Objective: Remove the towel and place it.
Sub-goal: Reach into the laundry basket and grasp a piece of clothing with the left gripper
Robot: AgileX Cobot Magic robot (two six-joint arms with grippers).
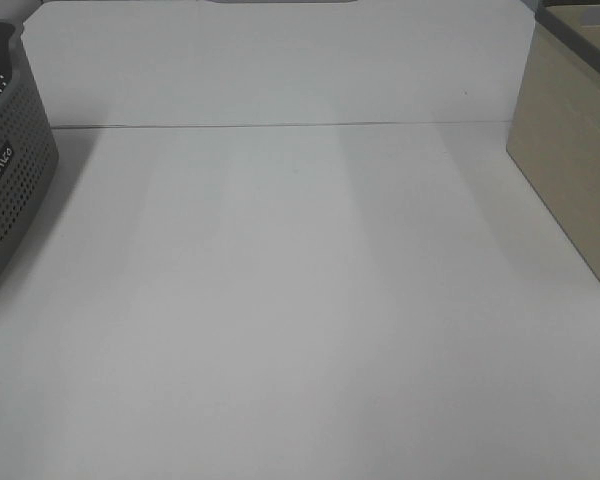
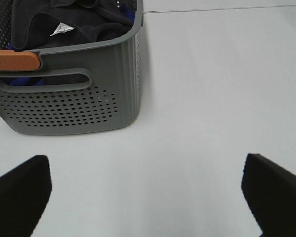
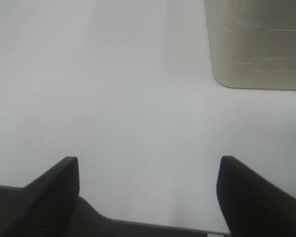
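Since the towel (image 2: pixel 84 22) lies bunched inside the grey perforated basket (image 2: pixel 64 108), the task looks barely begun, if begun at all. The dark cloth is heaped against the basket's inner wall with a small white label (image 2: pixel 62 29) showing on it, and none of it hangs over the rim that I can see. In the high view the basket (image 1: pixel 10 190) sits at the left edge of the frame, cut off so that its contents are hidden there. A beige bin (image 1: pixel 580 170) stands at the right edge, and the white bench (image 1: pixel 300 300) fills the middle of the frame between them.

The left jaws are spread wide over bare bench, short of the basket's perforated side, and grip nothing. The right jaws are spread less widely and are also empty, with the beige bin's corner (image 3: pixel 259 49) ahead of them.

What is left, by my judgement, is everything: reach into the basket, take hold of the cloth, lift it clear of the rim, and set it down. The frames do not show where it is meant to go.
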